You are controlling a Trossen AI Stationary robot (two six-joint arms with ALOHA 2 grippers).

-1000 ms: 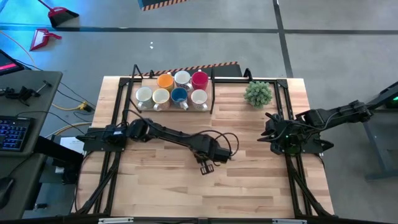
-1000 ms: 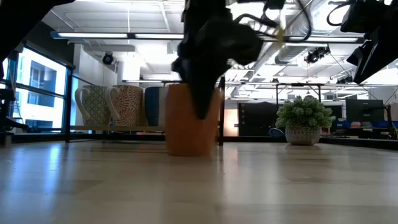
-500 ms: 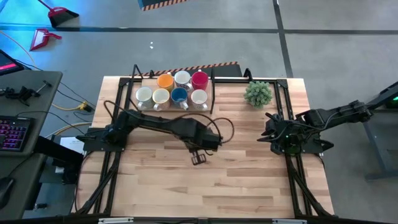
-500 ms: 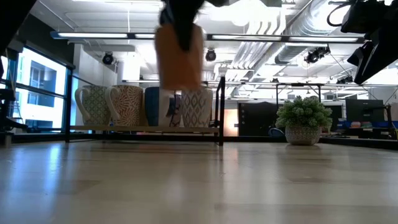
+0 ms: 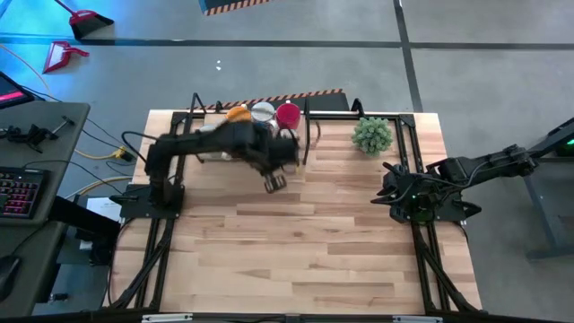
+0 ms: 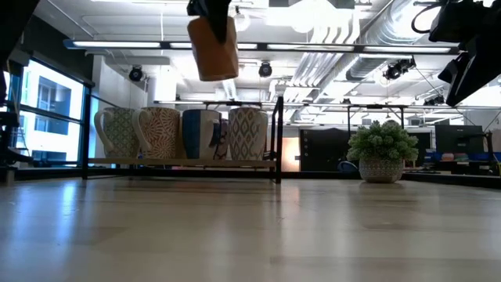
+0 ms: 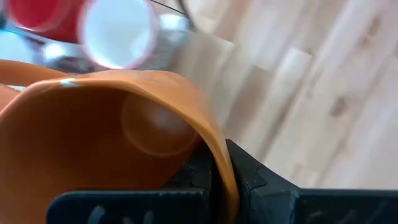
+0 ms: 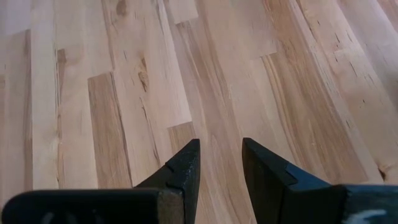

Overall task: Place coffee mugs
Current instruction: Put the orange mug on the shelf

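My left gripper (image 5: 275,182) is shut on an orange mug (image 6: 213,48), held high over the table just in front of the black rack (image 5: 308,135). The rack stands at the far edge and carries several mugs, among them a yellow-orange one (image 5: 238,113), a white one (image 5: 263,111) and a red one (image 5: 287,114). In the low view a row of patterned mugs (image 6: 160,131) stands on the rack's shelf. My right gripper (image 8: 221,168) waits open over bare wood at the table's right side (image 5: 390,196). My left gripper holds the orange mug by its wall at the rim (image 7: 217,155), with one finger inside (image 7: 198,171) the mug and one outside (image 7: 249,180). The fingers come from above, pointing steeply down. The mug hangs below them, slightly tilted, clear of the table and above the mugs on the rack.
A small green potted plant (image 5: 372,135) stands at the far right of the table, to the right of the rack. The arms' black frames run along the left and right sides. Bare wood (image 5: 296,260) fills the table's middle and near part.
My left gripper has risen and gone toward the table's far edge and a little left, toward the rack, still shut on the orange mug. The mug, low at the table a second ago, is lifted clear and hangs above the rack's height.
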